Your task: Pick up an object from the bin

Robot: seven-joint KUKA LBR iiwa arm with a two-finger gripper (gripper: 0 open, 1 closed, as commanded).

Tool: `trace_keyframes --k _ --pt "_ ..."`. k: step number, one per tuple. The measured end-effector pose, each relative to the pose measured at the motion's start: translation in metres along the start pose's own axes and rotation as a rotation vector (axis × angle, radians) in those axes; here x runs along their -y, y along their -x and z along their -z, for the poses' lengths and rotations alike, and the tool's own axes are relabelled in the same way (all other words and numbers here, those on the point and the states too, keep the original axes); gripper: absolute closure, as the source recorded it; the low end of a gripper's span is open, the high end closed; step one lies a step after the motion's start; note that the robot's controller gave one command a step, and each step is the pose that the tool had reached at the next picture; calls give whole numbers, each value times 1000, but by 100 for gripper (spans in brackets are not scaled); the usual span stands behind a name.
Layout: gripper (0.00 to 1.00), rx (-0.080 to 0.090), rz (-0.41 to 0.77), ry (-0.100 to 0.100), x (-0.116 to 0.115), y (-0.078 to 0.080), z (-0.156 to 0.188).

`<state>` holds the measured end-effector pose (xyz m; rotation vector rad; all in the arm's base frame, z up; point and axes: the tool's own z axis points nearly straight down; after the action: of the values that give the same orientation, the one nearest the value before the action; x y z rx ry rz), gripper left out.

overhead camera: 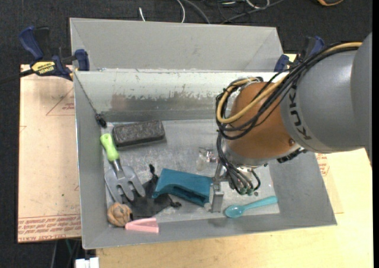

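A grey bin (177, 54) sits on a light wooden surface. The gripper (216, 197) is down at the teal thing's (180, 185) right end; wide or narrow, I cannot tell. It should grab gently and lift straight up. A spoon (251, 206) lies right of the teal thing, the front wall near.

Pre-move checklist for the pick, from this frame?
1. Gripper inside the bin: ok, low near the front wall.
2. Nearest thing known: ok, teal object, gripper at its right end.
3. Anything held: cannot tell.
4. Room beside the gripper: not ok, light blue spoon lies close on the other side.
5. Teal object free of neighbours: not ok, black thing lies against its left end.
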<state>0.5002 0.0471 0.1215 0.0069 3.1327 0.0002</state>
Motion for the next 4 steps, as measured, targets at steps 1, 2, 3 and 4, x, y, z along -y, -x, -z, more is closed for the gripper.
trace_keyframes --k 1,2,3,4 --pt "0 0 -69 4 -52 -1 -37" --pt "100 10 -66 1 -23 1 -51" --pt "100 10 -67 1 -23 1 -51" --pt "100 0 -108 -1 -25 1 9"
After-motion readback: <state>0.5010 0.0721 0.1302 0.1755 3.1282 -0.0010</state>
